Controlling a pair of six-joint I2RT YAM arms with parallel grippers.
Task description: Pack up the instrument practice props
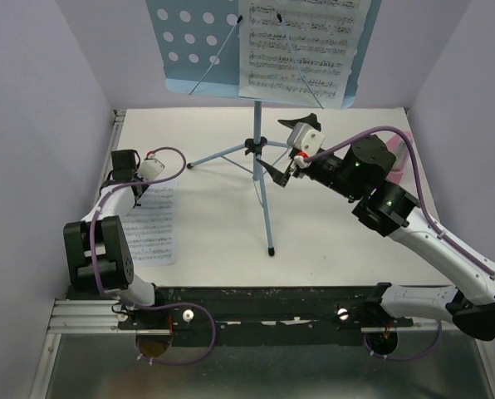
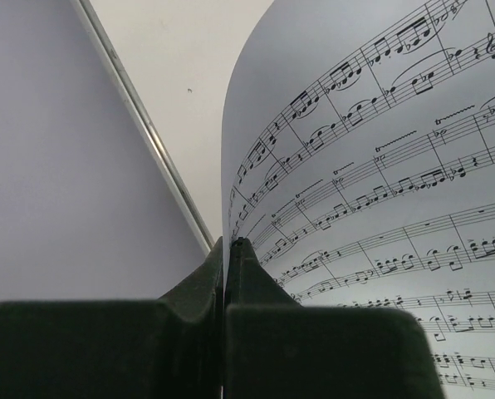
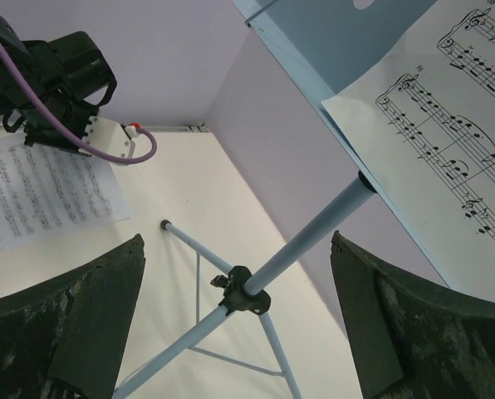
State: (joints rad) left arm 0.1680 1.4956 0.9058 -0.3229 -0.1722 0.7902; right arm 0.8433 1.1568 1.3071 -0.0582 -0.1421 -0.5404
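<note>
Light-blue music stand [image 1: 262,195] upright mid-table, thin tripod legs splayed on the white table [image 1: 339,249]. Its hole-punched desk [image 1: 189,50] sits at the back, tilted; one sheet-music page [image 1: 301,50] rests on the desk's right half. A second page [image 1: 152,229] lies on the table at the left, beside the left arm; its far edge is lifted and curling. Left gripper [image 2: 227,249] pressed together on that edge, paper nipped between the fingertips. Right gripper [image 3: 237,241] spread wide, holding nothing, hovering close beside the stand's pole [image 3: 314,237], above the tripod hub [image 3: 241,293]; not gripping the pole
</note>
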